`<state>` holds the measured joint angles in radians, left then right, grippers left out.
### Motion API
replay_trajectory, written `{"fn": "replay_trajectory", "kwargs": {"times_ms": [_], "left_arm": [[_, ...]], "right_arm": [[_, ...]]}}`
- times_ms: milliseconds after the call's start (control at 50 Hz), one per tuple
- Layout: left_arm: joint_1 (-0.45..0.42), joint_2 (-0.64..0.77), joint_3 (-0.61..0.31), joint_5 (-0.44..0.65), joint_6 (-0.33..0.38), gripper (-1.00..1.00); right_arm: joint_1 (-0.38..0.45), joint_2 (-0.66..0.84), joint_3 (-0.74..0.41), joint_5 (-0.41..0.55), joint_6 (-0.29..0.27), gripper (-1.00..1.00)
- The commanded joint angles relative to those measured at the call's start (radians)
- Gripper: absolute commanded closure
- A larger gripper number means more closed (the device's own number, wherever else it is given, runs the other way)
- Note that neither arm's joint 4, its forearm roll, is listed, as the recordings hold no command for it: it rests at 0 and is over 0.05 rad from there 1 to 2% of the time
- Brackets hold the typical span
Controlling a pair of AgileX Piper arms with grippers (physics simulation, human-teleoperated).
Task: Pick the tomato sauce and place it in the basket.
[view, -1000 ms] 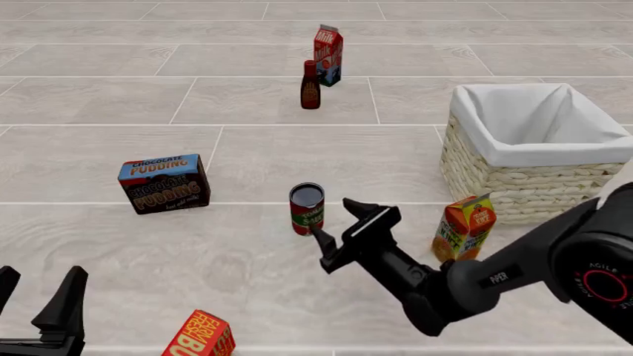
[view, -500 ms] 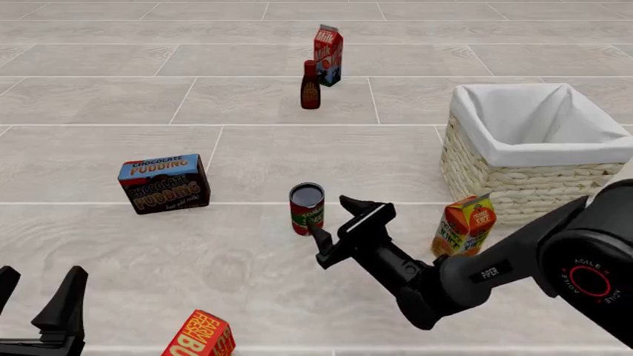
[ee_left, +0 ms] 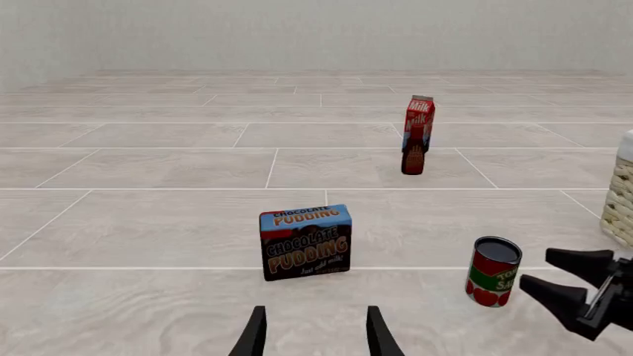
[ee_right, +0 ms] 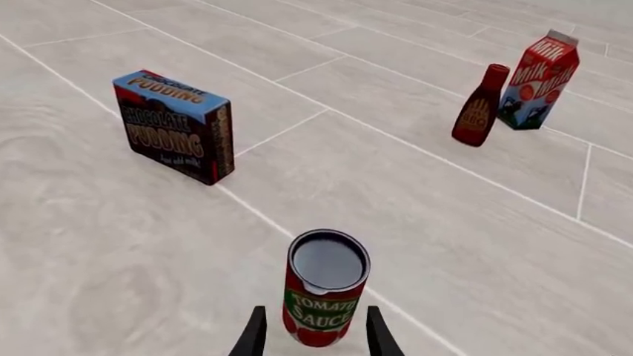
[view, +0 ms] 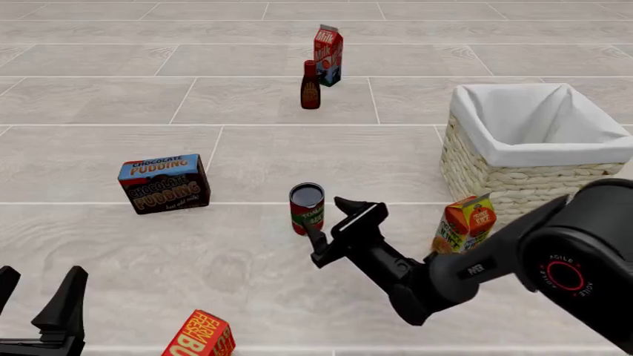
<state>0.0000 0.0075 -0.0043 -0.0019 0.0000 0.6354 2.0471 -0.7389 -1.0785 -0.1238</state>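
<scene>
The tomato sauce (view: 307, 208), a small red-labelled tin can with a dark metal top, stands upright mid-floor. It also shows in the right wrist view (ee_right: 327, 289) and the left wrist view (ee_left: 493, 272). My right gripper (view: 327, 216) is open, just near and right of the can; in its wrist view (ee_right: 314, 311) the fingers flank the can's lower part without gripping it. The wicker basket (view: 514, 185) with white lining stands at the right. My left gripper (view: 40, 285) is open and empty at the near left.
A chocolate pudding box (view: 163, 183) stands to the left. A dark brown bottle (view: 310, 85) and a milk carton (view: 328, 53) stand far back. An orange carton (view: 463, 226) stands in front of the basket. A red box (view: 198, 335) lies near the front edge.
My right gripper has moved left and forward, closing in on the can. The left arm and all objects have stayed still.
</scene>
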Motion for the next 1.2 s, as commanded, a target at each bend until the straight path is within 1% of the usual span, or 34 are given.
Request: {"fn": "replay_trajectory", "kwargs": {"times_ms": [20,360,640,780,1200], "left_arm": [[0.000,0.000,0.000,0.000,0.000,-1.00],[0.000,0.000,0.000,0.000,0.000,-1.00],[0.000,0.000,0.000,0.000,0.000,-1.00],[0.000,0.000,0.000,0.000,0.000,-1.00],[0.000,0.000,0.000,0.000,0.000,-1.00]], "right_arm": [[-0.007,0.031,-0.023,0.002,0.010,-1.00],[-0.021,0.045,-0.047,0.017,0.018,-1.00],[-0.022,0.065,-0.084,0.039,0.014,-1.00],[-0.017,0.079,-0.094,0.039,0.008,-1.00],[-0.031,0.119,-0.130,0.047,0.014,-1.00]]}}
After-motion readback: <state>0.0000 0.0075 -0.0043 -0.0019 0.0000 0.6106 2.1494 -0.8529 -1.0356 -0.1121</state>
